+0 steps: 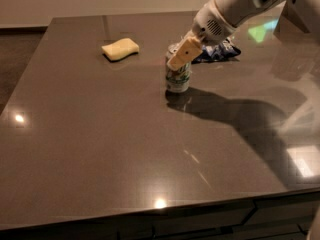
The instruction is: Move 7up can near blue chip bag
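Observation:
The 7up can [178, 78], white and green with a silver top, is upright at the middle of the dark table, at or just above its surface. My gripper [176, 59] comes down from the upper right and is shut on the can's top part, with one tan finger [182, 54] across its front. The blue chip bag [221, 52] lies just behind and to the right of the can, a short gap away. My wrist hides part of the bag.
A pale yellow sponge [120, 49] lies to the left of the can, further back. The dark glossy table [100, 149] has its front edge near the bottom of the view. My arm casts a wide shadow right of the can.

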Controlling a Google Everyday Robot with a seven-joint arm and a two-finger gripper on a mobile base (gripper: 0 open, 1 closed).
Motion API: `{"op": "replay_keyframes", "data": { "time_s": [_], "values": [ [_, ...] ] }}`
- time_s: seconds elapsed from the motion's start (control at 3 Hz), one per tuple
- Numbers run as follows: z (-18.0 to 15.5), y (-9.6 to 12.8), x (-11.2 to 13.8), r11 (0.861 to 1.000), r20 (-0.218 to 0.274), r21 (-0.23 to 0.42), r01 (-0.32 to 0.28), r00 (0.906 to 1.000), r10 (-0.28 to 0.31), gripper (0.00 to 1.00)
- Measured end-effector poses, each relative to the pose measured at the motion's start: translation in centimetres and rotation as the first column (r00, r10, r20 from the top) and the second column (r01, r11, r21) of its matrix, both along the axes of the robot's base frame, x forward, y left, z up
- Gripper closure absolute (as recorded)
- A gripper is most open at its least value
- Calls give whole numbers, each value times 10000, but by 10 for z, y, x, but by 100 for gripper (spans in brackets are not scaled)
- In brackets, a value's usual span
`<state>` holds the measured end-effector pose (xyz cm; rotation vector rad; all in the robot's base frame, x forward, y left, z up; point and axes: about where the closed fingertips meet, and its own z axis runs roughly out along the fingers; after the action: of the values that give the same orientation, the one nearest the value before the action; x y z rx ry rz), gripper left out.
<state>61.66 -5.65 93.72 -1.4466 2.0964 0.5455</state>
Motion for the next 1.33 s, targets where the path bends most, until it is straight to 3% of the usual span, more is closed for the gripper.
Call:
{"op": "replay_keyframes", "data": {
  "time_s": [0.33,0.67,1.0,1.33],
  "values": [
    [-1,-34,37,9957,-6,-80,922,9957,-922,100],
    [-7,-71,80,9757,98,-435,2149,9766,-2147,82],
    [-10,-81,91,9665,146,-599,2495,9684,-2491,51],
    [-15,-82,96,9639,141,-646,2583,9661,-2579,20]
  ]
}}
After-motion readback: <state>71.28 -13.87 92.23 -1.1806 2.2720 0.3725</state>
